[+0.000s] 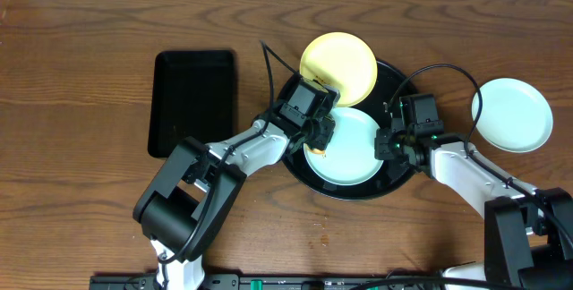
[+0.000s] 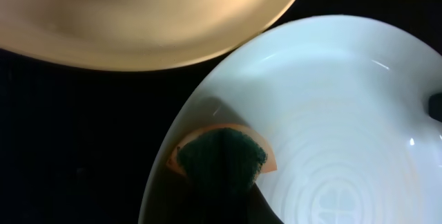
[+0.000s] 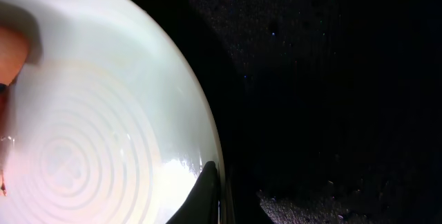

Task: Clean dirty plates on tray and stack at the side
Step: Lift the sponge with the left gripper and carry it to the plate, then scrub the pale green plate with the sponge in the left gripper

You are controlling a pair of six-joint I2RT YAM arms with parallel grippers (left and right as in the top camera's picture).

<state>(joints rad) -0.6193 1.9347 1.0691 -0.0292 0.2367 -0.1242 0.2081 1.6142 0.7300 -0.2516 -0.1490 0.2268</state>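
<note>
Sponge [image 2: 219, 160] in left tool [image 1: 315, 140] on mint plate [image 2: 331, 127] — right tool [image 1: 390, 143] pinches rim.

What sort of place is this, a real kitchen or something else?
Probably a robot test bench, not a kitchen: a left arm and a right arm at a wooden table, the left holding a sponge on a mint plate in a black tray. No sink shows.

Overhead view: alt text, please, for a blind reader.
On a round black tray, the left gripper presses a sponge on a mint plate while the right gripper grips its rim. A yellow plate lies behind.
</note>
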